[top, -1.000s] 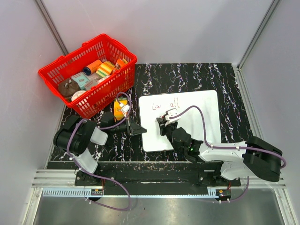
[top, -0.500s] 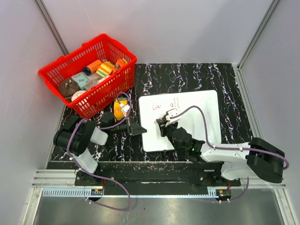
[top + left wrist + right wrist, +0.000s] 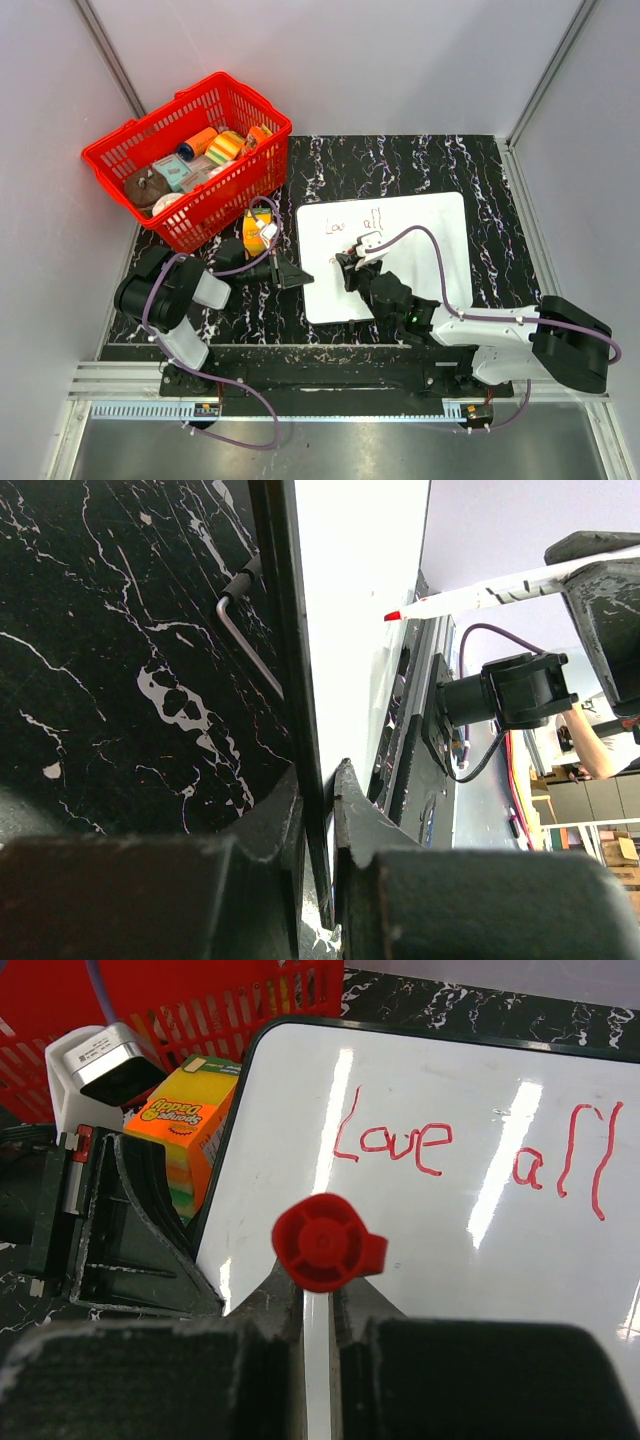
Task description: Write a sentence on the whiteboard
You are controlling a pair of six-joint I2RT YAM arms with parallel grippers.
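A black desk (image 3: 400, 160) veined with white fills the floor of a booth with pale grey walls. The whiteboard (image 3: 430, 240) is propped up on a stand on it, right of centre in the top view. It is turned slightly, so its left edge runs down toward the arm bases.

The sentence (image 3: 355, 222) so far reads "Love all" (image 3: 470, 1150). It is thin red handwriting in one line across the board's upper left part, with bare white below it.

Below those words, the right fingers (image 3: 350, 270) are pressed together on a marker pen (image 3: 322, 1243). Its round red end fills the middle of the right wrist view, just above the fingers (image 3: 275, 1305). From the left wrist camera the pen (image 3: 500, 588) shows as a slim white barrel with a red tip slanting down at the board (image 3: 350, 600). From that angle I cannot tell whether the tip touches the surface.

The left fingers (image 3: 295, 273) reach in from the left and pinch the board's dark rim at its left edge. The edge runs straight between the two fingers (image 3: 285, 810).

Just behind that rim shows a bent metal rod with a black sleeve, a leg of the board's stand. Above the left fingers, near the board's upper left corner, stands an orange and yellow pack of sponges (image 3: 258, 228). Behind it, in the upper left of the top view, a red plastic basket (image 3: 235, 190) holds assorted small goods.
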